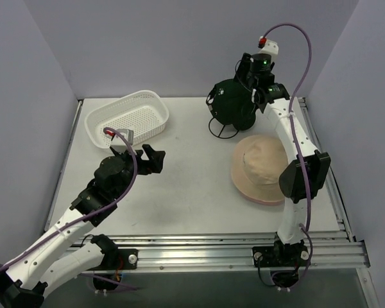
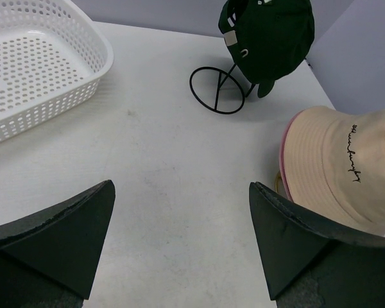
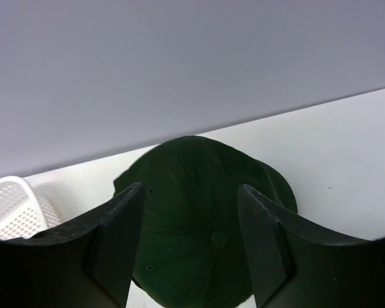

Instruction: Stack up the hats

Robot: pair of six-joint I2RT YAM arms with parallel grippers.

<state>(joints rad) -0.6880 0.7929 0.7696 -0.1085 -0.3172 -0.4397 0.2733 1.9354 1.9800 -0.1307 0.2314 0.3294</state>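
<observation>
A dark green cap hangs on a black wire stand at the back right. My right gripper hovers just over its crown, open, with the cap's top button showing between the fingers and nothing held. Nearer, on the right, a tan bucket hat lies over a pink hat whose rim peeks out underneath. My left gripper stands wide open over bare table, left of the bucket hats, holding nothing.
A white mesh basket sits at the back left. Grey walls close in the table on three sides. An aluminium rail runs along the near edge.
</observation>
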